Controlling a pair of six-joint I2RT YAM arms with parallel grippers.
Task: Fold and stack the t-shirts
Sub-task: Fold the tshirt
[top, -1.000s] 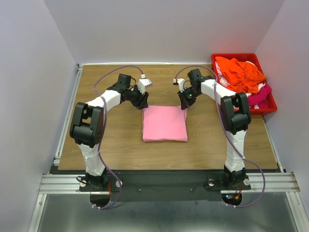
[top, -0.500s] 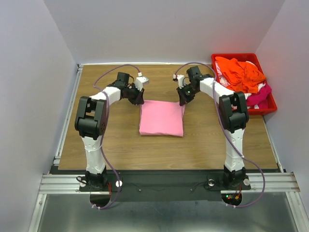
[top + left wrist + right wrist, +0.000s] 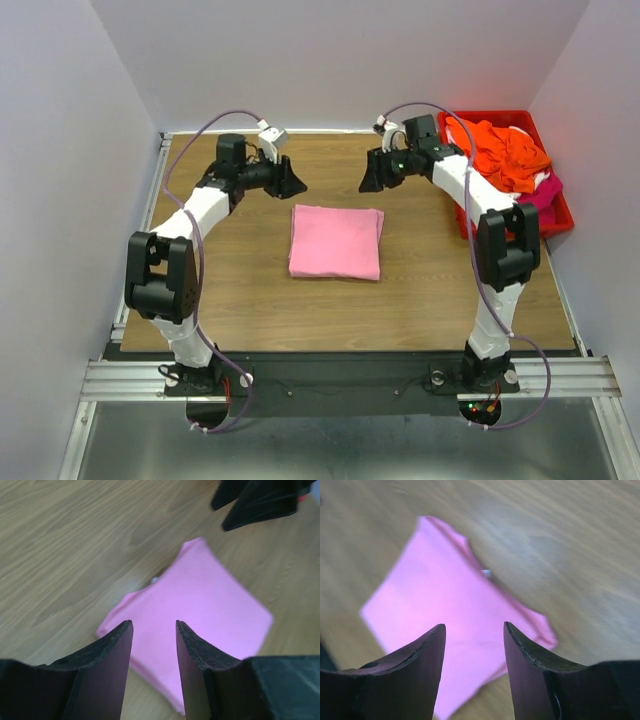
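The pink shirt (image 3: 336, 241) is lying folded on the table (image 3: 230, 300), and just beyond it the L tool (image 3: 154, 627) and R tool (image 3: 474, 630) are hovering w/ jaws partly apart, gripping nothing. Farther back at the R edge, the orange shirt (image 3: 497, 150) is sitting heaped in the bin (image 3: 487, 115). Risk imo: grabbing from that tangle may be lifting two shirts at once, or a trailing hem may be dragging the pink fold askew.

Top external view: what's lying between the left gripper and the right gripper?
Only bare wooden table lies between the left gripper and the right gripper. The pink t-shirt lies nearer the arm bases, outside that gap. The top external view shows this.
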